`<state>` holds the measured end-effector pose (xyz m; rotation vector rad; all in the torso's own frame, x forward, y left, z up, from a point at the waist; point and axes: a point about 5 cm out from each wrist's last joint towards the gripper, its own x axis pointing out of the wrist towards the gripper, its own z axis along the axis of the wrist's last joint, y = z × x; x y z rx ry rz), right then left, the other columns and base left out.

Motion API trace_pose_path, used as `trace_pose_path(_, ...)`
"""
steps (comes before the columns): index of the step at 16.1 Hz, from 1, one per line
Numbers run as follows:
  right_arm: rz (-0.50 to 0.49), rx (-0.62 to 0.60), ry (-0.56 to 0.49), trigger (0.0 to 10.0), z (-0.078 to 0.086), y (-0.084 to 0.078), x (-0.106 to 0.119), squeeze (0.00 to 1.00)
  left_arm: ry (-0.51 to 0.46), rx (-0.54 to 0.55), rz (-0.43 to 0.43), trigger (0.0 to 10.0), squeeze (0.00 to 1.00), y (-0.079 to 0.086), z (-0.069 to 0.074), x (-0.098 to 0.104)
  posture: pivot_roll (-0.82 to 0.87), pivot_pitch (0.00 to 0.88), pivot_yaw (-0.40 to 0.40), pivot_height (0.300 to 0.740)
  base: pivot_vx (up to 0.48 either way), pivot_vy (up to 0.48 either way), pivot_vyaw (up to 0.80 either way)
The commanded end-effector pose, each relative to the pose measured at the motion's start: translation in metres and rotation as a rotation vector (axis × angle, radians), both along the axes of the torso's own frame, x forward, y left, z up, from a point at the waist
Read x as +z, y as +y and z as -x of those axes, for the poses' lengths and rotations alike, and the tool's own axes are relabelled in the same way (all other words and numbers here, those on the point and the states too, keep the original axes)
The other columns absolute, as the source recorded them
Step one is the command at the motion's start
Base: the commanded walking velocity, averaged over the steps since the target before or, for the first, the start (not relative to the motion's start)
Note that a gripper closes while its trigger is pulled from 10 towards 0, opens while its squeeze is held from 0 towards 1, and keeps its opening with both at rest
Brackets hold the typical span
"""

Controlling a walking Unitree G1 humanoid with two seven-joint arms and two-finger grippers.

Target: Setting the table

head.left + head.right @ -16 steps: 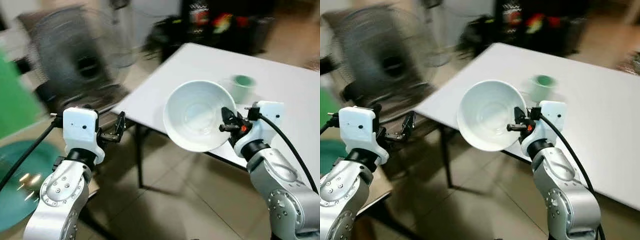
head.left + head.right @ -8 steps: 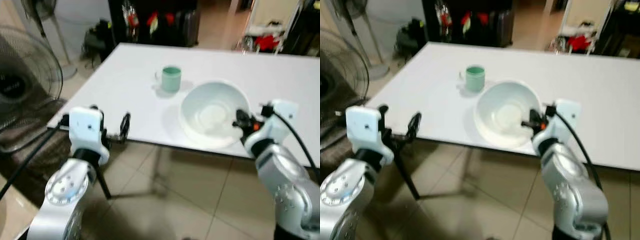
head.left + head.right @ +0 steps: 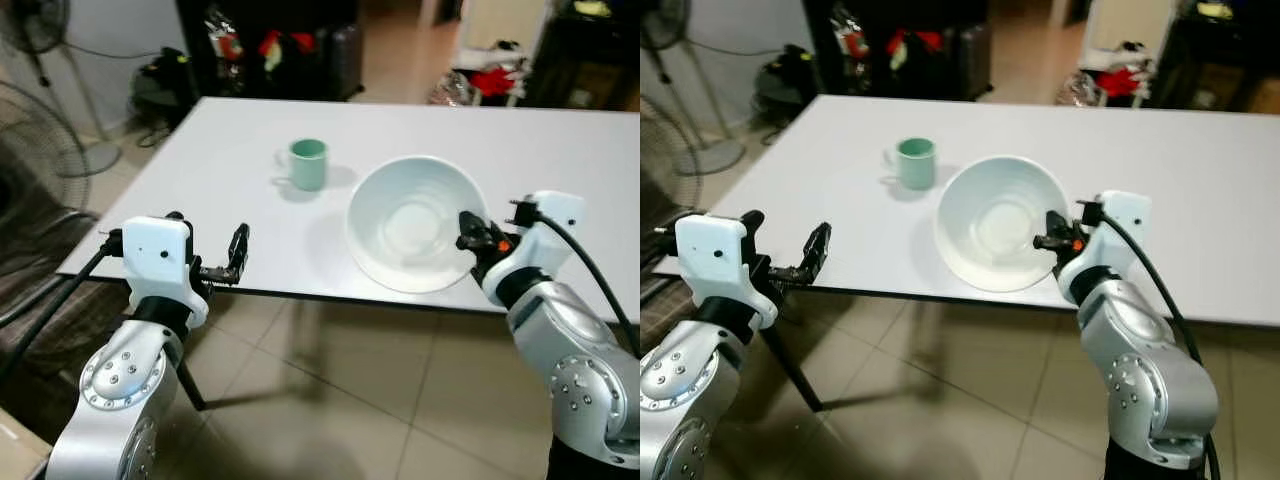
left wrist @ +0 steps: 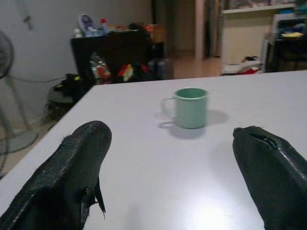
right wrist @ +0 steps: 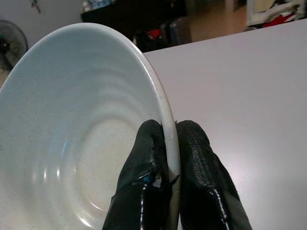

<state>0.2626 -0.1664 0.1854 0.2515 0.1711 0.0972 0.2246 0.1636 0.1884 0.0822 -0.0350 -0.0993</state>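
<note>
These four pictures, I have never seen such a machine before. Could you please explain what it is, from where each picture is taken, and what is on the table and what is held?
It is a humanoid robot with two silver arms, each ending in a gripper with black jaws. The two wide pictures come from the camera in its head, looking down at a white table. The other two come from cameras on its wrists, looking along the jaws.

On the table stands a green mug. The right gripper holds a large white bowl by its rim, tilted over the table's near edge; the right wrist view shows its fingers pinching the rim from both sides. The left gripper is open and holds nothing, at the table's near edge, pointing toward the mug.
</note>
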Motion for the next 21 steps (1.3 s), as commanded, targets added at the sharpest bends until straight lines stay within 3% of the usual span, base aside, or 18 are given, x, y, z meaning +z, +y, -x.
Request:
trace_pose_path(1,-0.027,0.077,-0.043,10.0,-0.004,0.013,0.011,0.0,0.008,0.019,-0.009,10.0,0.0,0.006,0.0,-0.001,-0.01,0.0,0.005,0.74,0.39,0.0,0.0)
trace_pose_path(4,-0.013,0.097,-0.033,10.0,-0.007,0.013,0.009,0.0,0.01,0.016,-0.008,10.0,0.0,0.007,0.001,-0.002,-0.01,0.0,0.0,0.74,0.4,0.0,-0.73)
trace_pose_path(17,-0.047,0.085,-0.003,10.0,-0.015,0.008,0.002,0.0,0.006,-0.018,-0.04,10.0,0.0,0.009,0.003,-0.003,0.01,0.0,-0.002,0.74,0.4,0.0,0.0)
trace_pose_path(21,-0.048,0.071,-0.003,10.0,-0.02,0.003,0.002,0.0,0.024,-0.036,-0.05,10.0,0.0,0.007,0.004,-0.006,0.01,0.0,-0.003,0.74,0.169,0.0,0.0)
